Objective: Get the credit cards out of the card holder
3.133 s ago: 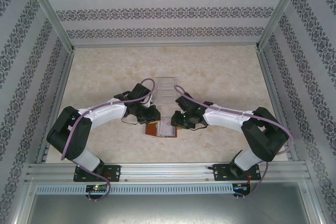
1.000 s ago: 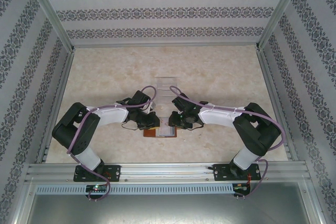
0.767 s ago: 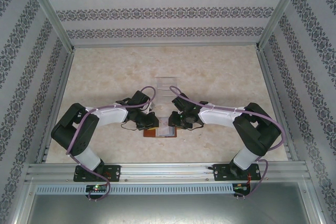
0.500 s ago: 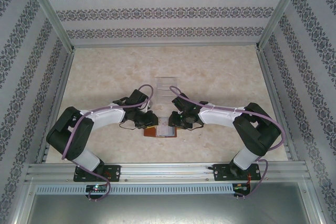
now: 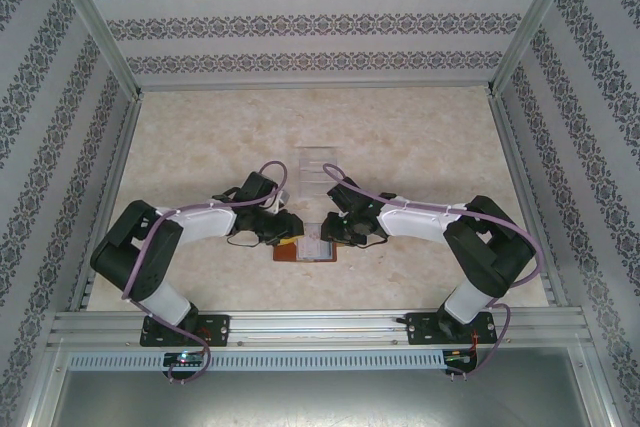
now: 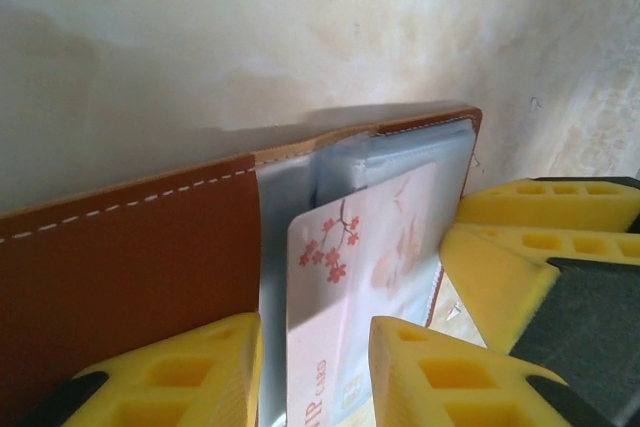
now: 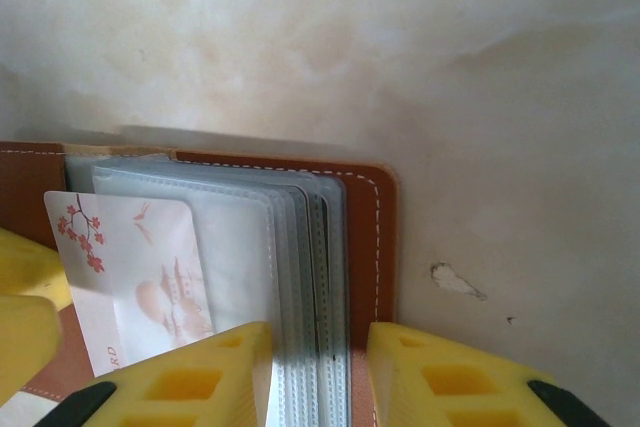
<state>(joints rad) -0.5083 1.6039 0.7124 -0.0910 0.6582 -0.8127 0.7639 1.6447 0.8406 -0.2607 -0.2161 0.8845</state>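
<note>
The card holder (image 6: 130,257) lies open on the table, brown leather with clear sleeves (image 7: 300,277). A pale pink credit card (image 6: 350,277) printed with red blossoms sticks partway out of a sleeve. My left gripper (image 6: 315,387) is open, its yellow fingers either side of the card's near end, with a gap at the card's left edge. My right gripper (image 7: 320,387) is open and straddles the sleeve stack and the holder's right edge (image 7: 362,247). From above, both grippers meet over the holder (image 5: 288,253). The card (image 7: 140,267) also shows on the right wrist's left side.
A clear plastic tray (image 5: 318,169) sits just behind the holder, between the two wrists. Patterned walls and metal rails enclose the marble-look table (image 5: 420,137). The right gripper's yellow fingers (image 6: 540,247) crowd close beside the left gripper.
Since three seconds ago both arms have drawn in lower over the holder. Over the last second the left wrist has shifted slightly to the left; the right arm has stayed put.
</note>
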